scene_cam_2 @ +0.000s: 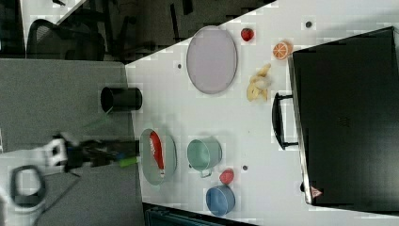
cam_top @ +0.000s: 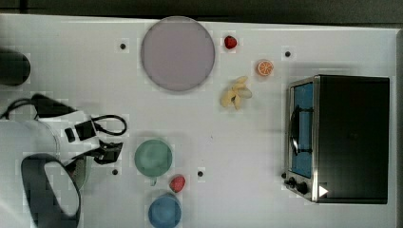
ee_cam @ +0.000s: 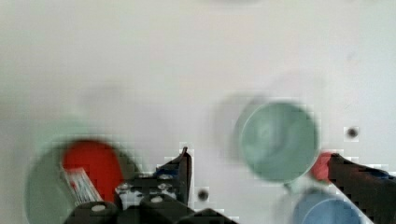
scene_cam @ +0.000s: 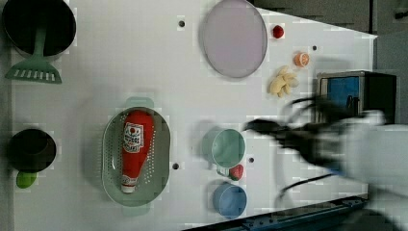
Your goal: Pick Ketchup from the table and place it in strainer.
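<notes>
Where the left view reaches past the cups, 1 Ketchup [scene_cam: 134, 147] lies inside 1 strainer [scene_cam: 161, 144], cap toward the left view's bottom; the top view has the arm over that spot. On the tabletop [cam_top: 237, 142] stand 2 cups: 1 green cup [cam_top: 153, 158], 1 blue cup [cam_top: 164, 211], both holding nothing, with 1 red lump [cam_top: 177, 183] between them. 1 plate [cam_top: 177, 53] is bare. The pincer [ee_cam: 257, 163] stands released, grasping nothing, above the tabletop.
</notes>
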Robot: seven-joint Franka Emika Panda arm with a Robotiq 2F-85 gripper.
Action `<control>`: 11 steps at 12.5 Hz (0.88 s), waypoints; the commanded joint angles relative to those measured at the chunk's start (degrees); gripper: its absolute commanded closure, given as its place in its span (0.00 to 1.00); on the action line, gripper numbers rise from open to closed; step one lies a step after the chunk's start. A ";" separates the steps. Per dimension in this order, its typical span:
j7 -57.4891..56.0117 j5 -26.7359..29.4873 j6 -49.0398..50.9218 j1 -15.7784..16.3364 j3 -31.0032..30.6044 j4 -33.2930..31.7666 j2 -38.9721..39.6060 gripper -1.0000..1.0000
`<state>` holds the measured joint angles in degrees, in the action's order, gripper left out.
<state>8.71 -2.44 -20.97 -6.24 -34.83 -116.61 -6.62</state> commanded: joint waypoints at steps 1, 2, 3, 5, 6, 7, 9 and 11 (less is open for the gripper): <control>-1.96 2.05 7.20 -5.69 8.37 4.86 -2.74 0.00; -1.98 2.05 8.50 -5.98 11.73 6.11 -3.98 0.00; -1.98 2.04 8.99 -6.05 15.05 6.87 -4.89 0.00; -1.98 2.05 9.31 -6.13 20.92 7.02 -6.02 0.00; -1.98 2.14 9.60 -6.14 23.51 7.05 -6.29 0.00; -1.98 2.31 9.82 -6.14 25.79 7.17 -6.37 0.00; -3.45 2.30 11.58 -6.13 28.64 7.18 -6.24 0.00; -4.24 2.30 11.81 -6.05 28.29 7.19 -5.71 0.00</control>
<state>7.89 -0.47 -9.92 -14.86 -3.11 -109.61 -11.79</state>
